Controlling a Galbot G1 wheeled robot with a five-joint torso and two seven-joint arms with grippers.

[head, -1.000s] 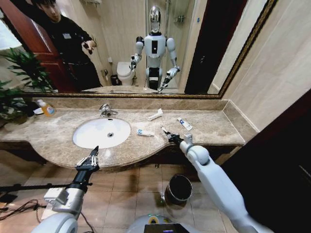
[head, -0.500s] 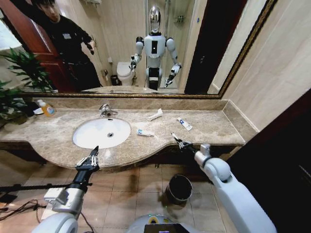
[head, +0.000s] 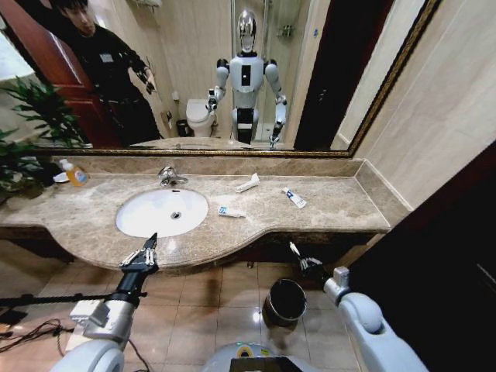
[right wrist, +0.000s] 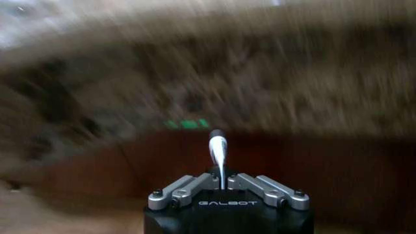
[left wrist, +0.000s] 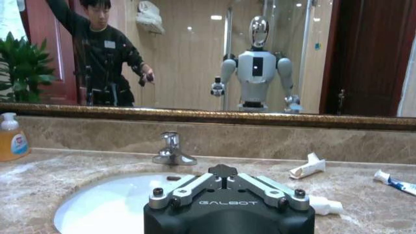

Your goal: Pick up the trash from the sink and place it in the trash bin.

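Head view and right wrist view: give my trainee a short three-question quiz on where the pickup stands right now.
1. True or false: the right gripper is shut on a white stick.
2. Where is the right gripper? A) over the sink B) below the countertop edge, above the trash bin C) at the faucet
3. How many pieces of trash lie on the countertop right of the sink?

Key
1. True; the right wrist view shows the stick pinched between the jaws.
2. B
3. Three: a mini tube by the basin, a white tube near the mirror, a white-and-blue tube.
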